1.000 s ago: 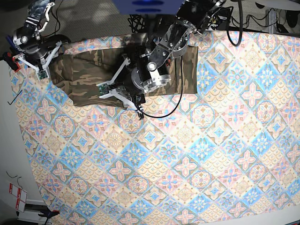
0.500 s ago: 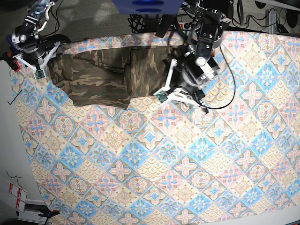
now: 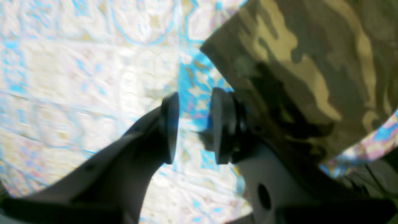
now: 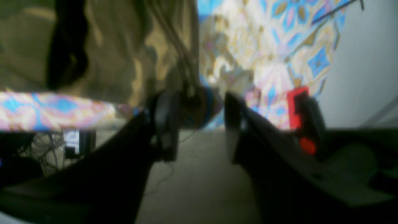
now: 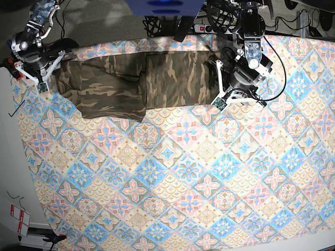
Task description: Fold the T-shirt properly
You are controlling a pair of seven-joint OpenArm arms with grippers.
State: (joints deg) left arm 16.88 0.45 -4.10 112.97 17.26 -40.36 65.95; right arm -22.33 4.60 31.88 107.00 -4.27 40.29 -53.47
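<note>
The camouflage T-shirt (image 5: 141, 83) lies spread along the far edge of the table, sleeves and folds bunched at its left end. My left gripper (image 5: 226, 100) hovers at the shirt's right-hand lower corner. In the left wrist view its fingers (image 3: 169, 124) stand open over bare tablecloth, the T-shirt (image 3: 304, 62) just to their right. My right gripper (image 5: 37, 78) is at the shirt's left end by the table edge. It is open in the right wrist view (image 4: 199, 124), with a blurred bunch of the T-shirt (image 4: 102, 56) just beyond the tips, not pinched.
The pastel patterned tablecloth (image 5: 199, 178) covers most of the table. A red clamp (image 4: 297, 105) sits at the table's left corner beside my right gripper. Cables and a power strip (image 5: 209, 23) lie behind the far edge, and the floor shows below the edge in the right wrist view.
My left arm has swung from over the shirt's middle to its right-hand edge, uncovering the right half of the shirt. The right arm has barely moved.
</note>
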